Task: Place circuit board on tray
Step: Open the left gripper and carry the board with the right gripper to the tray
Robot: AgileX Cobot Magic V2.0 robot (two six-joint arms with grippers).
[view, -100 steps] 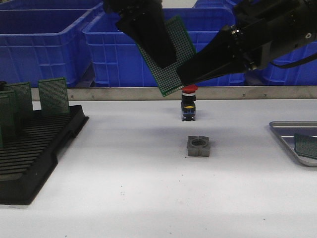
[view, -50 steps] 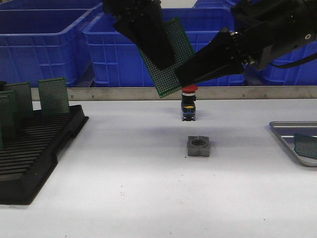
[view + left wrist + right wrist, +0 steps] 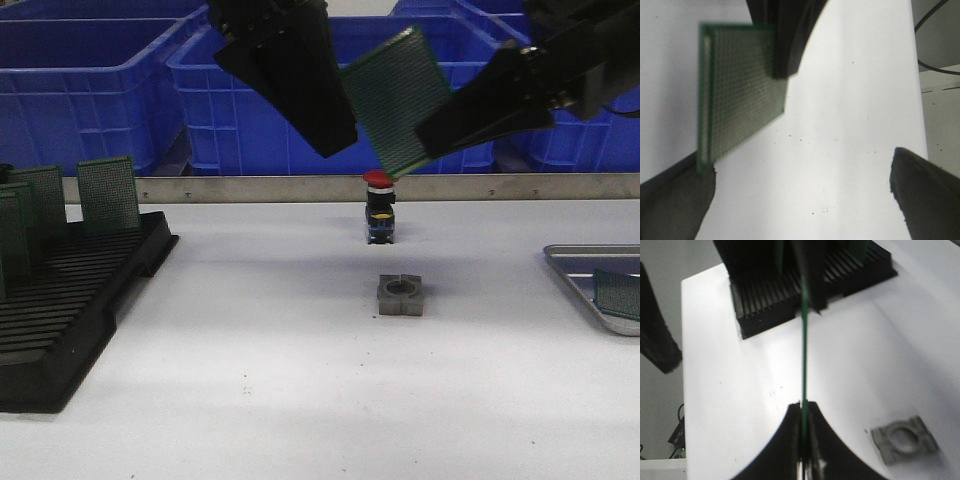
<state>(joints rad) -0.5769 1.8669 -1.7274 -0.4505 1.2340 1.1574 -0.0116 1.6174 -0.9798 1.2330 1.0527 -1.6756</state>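
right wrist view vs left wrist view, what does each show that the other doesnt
Only the right wrist view shows the black slotted rack, the grey metal block on the table, and the right tool shut on the circuit board, seen edge-on. Only the left wrist view shows the board's perforated face. Both show the board and the white table.

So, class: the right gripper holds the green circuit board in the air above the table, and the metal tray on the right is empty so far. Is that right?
Not quite. The tray is not empty: the front view shows a green board already lying in it. The rest holds: the right gripper is shut on the circuit board, held in the air above the table.
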